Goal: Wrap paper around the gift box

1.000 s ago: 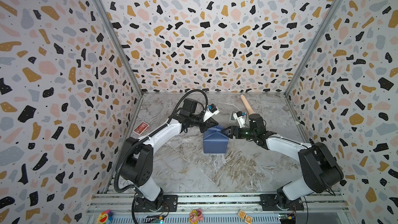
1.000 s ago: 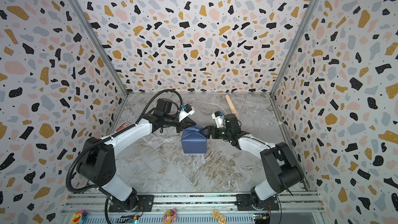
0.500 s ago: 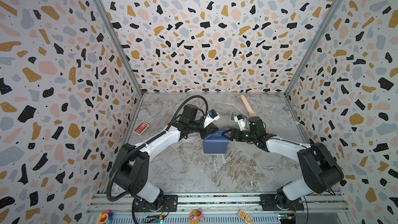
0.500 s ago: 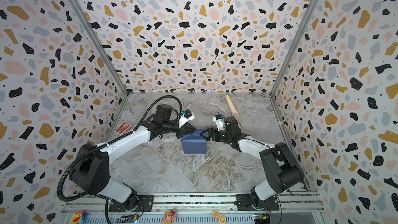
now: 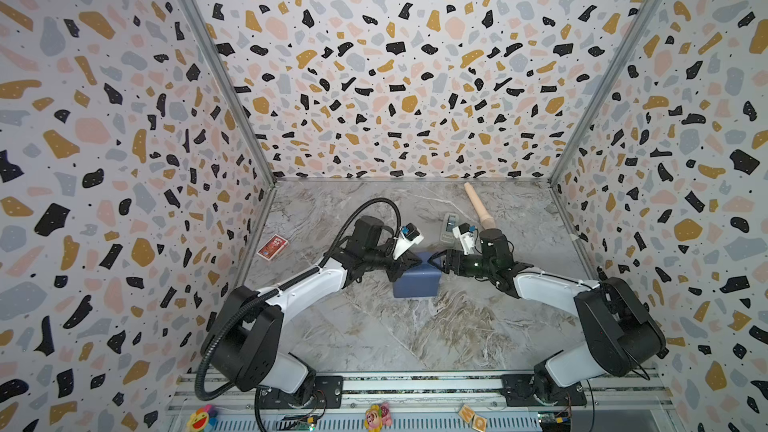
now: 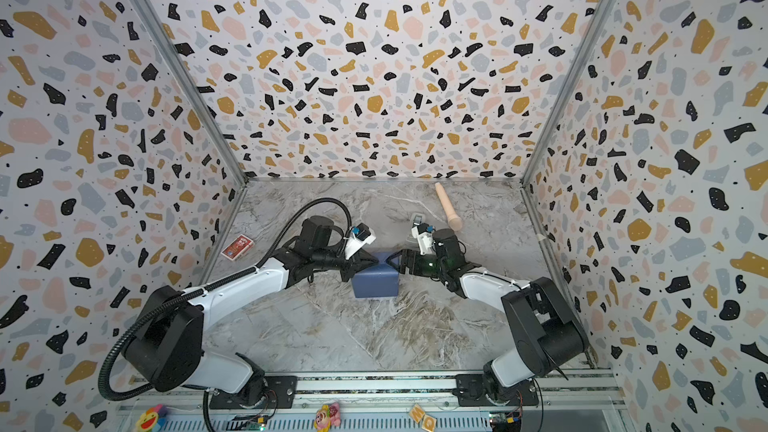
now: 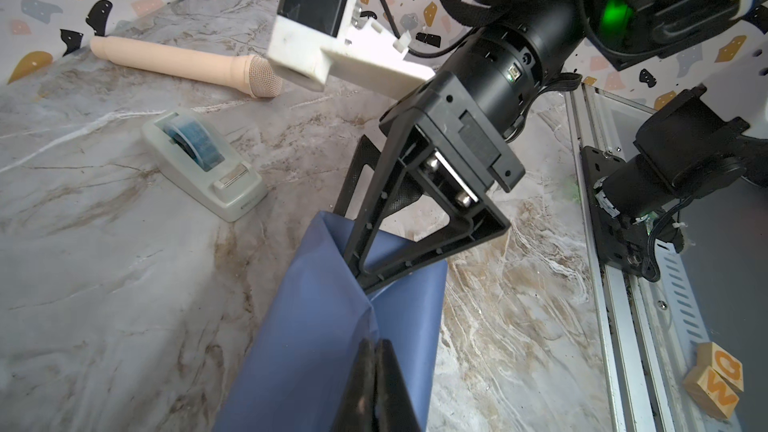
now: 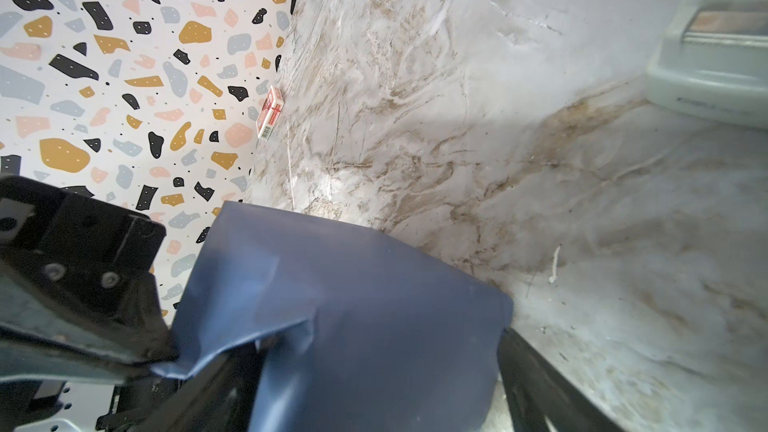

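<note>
Paper (image 5: 415, 286) hides the gift box completely, making a blue parcel in the middle of the marble counter (image 5: 374, 326). My right pincer (image 5: 436, 260) is spread wide, its jaws straddling the raised fold at the parcel's right end. My left pincer (image 7: 376, 363) is closed tight, tips at the top crease; whether any paper is pinched I cannot tell. Behind the parcel lie a beige microphone and, nearer, a grey tape dispenser (image 7: 203, 168). A red card pack (image 5: 272, 247) lies well apart on the left.
</note>
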{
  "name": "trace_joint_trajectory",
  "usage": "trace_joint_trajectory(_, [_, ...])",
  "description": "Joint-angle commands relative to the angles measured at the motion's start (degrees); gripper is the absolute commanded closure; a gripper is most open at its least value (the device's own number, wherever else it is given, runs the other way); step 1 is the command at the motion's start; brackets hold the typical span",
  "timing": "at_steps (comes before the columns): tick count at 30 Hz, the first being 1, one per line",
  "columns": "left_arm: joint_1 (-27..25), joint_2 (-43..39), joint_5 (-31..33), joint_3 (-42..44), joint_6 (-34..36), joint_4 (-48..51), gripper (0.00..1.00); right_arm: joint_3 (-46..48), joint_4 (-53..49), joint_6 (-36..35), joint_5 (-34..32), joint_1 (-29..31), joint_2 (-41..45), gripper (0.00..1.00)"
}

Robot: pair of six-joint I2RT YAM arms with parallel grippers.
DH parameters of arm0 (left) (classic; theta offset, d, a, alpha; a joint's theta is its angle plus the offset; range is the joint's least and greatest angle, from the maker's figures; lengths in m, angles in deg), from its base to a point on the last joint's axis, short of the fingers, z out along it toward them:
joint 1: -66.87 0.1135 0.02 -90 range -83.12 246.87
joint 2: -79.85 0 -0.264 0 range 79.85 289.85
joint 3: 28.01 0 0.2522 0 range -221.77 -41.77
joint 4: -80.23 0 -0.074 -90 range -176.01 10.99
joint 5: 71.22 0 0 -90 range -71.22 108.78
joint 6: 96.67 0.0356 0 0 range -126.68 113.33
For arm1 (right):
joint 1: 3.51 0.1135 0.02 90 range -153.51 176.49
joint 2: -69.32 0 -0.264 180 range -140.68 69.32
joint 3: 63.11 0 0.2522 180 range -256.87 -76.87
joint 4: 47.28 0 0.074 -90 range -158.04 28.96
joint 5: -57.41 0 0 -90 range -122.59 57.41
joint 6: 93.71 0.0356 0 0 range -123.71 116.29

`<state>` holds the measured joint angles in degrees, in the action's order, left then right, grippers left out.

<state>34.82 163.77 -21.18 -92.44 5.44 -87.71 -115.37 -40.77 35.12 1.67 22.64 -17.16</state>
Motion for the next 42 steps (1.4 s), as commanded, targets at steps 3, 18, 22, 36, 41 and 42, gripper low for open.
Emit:
trace_joint_trajectory(3, [-2.2, -1.7, -0.4, 2.6, -3.2, -4.0, 1.0, 1.3, -4.1, -0.2, -4.2, -0.1, 0.5, 0.1])
trace_joint_trajectory(18, [-4.3, -1.4, 0.7, 7.6, -4.6, -5.2, 0.98, -0.3, -6.1, -1.9, -4.0, -0.3, 1.9, 0.09])
trace_joint_trajectory(22, [-4.4, -1.2, 0.7, 7.9, -3.9, -4.6, 0.95, -1.0, -7.2, -2.7, -3.4, -0.8, 3.5, 0.08])
trace_joint_trajectory(36, [-4.4, -1.1, 0.4, 7.5, -2.9, -3.8, 1.0, -3.2, -9.5, -3.9, -0.4, -1.3, 9.7, 0.08])
trace_joint_trajectory(41, [-4.4, -1.0, 0.5, 7.5, -2.9, -3.7, 1.0, -5.9, -8.3, -3.5, -0.9, 0.9, 5.9, 0.07])
trace_joint_trajectory(42, [-4.4, -1.0, 0.5, 7.5, -2.9, -3.8, 1.0, -6.4, -8.0, -3.4, -0.8, 1.4, 4.9, 0.07])
